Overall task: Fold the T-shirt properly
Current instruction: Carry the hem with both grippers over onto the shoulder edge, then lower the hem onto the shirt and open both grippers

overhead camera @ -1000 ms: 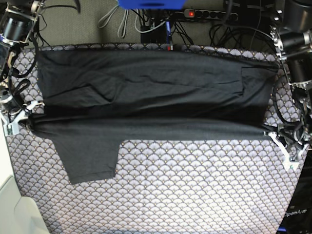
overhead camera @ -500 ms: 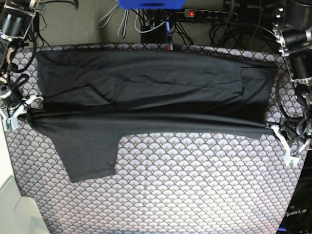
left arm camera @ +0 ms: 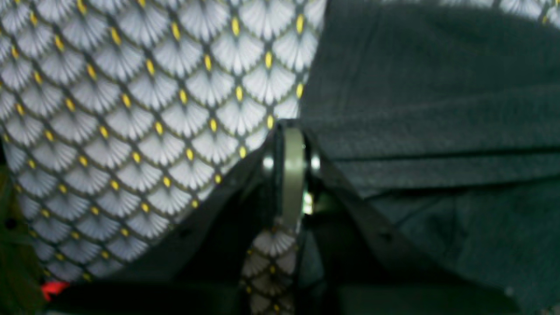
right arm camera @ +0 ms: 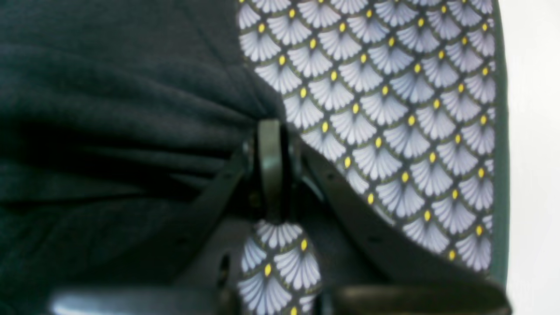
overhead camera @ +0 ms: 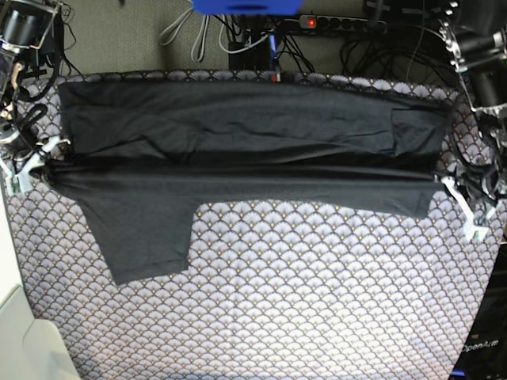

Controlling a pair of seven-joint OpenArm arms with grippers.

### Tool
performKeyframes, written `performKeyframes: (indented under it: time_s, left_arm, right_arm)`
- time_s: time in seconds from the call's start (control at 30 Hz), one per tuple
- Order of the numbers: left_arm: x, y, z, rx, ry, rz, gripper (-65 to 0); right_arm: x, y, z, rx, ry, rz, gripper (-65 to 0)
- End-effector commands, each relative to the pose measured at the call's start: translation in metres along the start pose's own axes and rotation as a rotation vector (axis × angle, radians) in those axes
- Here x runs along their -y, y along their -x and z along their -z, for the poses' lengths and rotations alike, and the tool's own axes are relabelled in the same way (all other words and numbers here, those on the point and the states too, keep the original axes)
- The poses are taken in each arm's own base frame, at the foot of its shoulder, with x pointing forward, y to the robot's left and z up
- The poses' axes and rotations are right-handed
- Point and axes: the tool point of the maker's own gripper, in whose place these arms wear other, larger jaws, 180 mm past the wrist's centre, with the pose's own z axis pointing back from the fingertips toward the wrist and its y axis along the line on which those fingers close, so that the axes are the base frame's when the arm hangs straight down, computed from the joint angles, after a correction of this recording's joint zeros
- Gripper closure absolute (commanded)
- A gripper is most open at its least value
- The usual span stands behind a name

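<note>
The dark charcoal T-shirt (overhead camera: 238, 134) lies spread across the far half of the scallop-print tablecloth (overhead camera: 317, 301). Its near edge is pulled taut in a straight line between my two grippers. One sleeve (overhead camera: 146, 237) hangs toward the near side at the left. My right gripper (overhead camera: 47, 169), on the base view's left, is shut on the shirt's edge; the right wrist view (right arm camera: 269, 127) shows bunched fabric (right arm camera: 109, 109) running into it. My left gripper (overhead camera: 440, 184), on the base view's right, is shut on the opposite end, as the left wrist view (left arm camera: 292, 131) shows, with cloth (left arm camera: 437, 109) beside it.
A power strip with a red light (overhead camera: 341, 24), loose cables (overhead camera: 190, 36) and a blue object (overhead camera: 245, 6) lie beyond the table's far edge. A pale surface (overhead camera: 20, 332) borders the near left corner. The near half of the tablecloth is bare.
Both grippers have moved toward the far edge, carrying the taut edge of the shirt with them. The stretched fold line and the hanging sleeve sit farther back than before.
</note>
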Motion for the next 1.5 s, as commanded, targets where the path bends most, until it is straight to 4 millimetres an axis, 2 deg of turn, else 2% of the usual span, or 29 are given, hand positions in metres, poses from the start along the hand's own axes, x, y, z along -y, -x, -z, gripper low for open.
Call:
performKeyframes:
  time_s: [0.0,0.2,0.47,0.63,0.77,0.87,1.03,1.1,1.2,1.3,1.47]
  left_arm:
    - [-0.013,-0.014,-0.011,0.038,-0.035,0.003,-0.4]
    - [-0.007,-0.012,-0.011,0.032,0.002,0.09,-0.4]
    - [-0.006,-0.012,-0.011,0.031,0.007,0.105,-0.4]
    - [-0.011,-0.016,-0.014,0.039,-0.003,0.105,-0.4]
    - [-0.023,-0.03,-0.025,0.045,-0.031,0.112,-0.4]
    - [-0.024,-0.027,-0.027,0.007,-0.036,0.112,-0.4]
    - [-0.02,-0.024,-0.024,-0.001,-0.028,0.116,-0.4]
    - [-0.019,-0.022,-0.023,-0.006,-0.025,0.118,-0.4]
    - [-0.018,-0.009,-0.019,-0.034,-0.021,0.119,-0.4]
    - [-0.015,-0.006,-0.016,-0.044,-0.015,0.127,-0.4]
    - [-0.002,-0.003,-0.009,-0.085,-0.001,0.191,-0.8]
  right_arm:
    - [0.015,-0.015,-0.007,0.042,0.032,-0.019,0.0]
    - [0.013,-0.002,-0.011,0.015,0.028,-0.021,0.0]
    - [-0.001,-0.005,-0.034,0.019,0.013,-0.116,0.0]
    - [-0.002,0.0,-0.037,0.006,0.01,-0.123,0.0]
    - [0.0,-0.001,-0.037,0.008,0.015,-0.124,0.0]
    - [0.015,-0.002,-0.045,0.014,0.062,-0.103,0.0]
    - [0.018,0.002,-0.047,0.006,0.069,-0.097,0.0]
    - [0.015,0.016,-0.051,-0.025,0.061,-0.096,0.0]
    - [0.008,0.03,-0.054,-0.059,0.043,-0.094,0.0]
    - [-0.007,0.035,-0.048,-0.071,0.004,-0.1,0.0]
    - [-0.009,0.036,-0.047,-0.073,0.0,-0.099,0.0]
